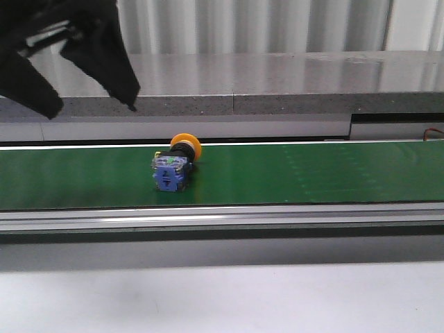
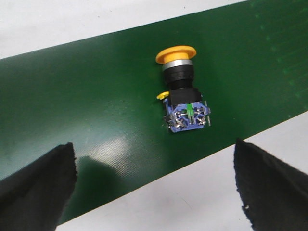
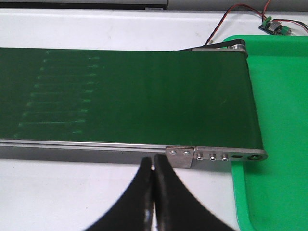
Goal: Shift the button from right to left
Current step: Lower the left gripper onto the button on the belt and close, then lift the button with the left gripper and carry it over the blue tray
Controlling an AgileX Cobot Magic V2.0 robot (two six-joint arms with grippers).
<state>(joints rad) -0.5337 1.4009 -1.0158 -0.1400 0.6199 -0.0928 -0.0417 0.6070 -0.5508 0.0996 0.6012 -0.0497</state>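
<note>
Button lies on its side on the green belt, left of the belt's middle, unheld, beneath the left gripper with fingers wide apart; right gripper, fingers together, hangs near the belt's end, so grasping seems yet to come.

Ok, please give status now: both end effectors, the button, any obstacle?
Left end effector open, above button. Right end effector shut, empty, at belt's end. Button lying on its side on belt. Nothing in the way.

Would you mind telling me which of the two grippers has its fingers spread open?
The left gripper: its fingers stand wide apart above the button, whereas the right gripper has its fingers pressed together.
</note>
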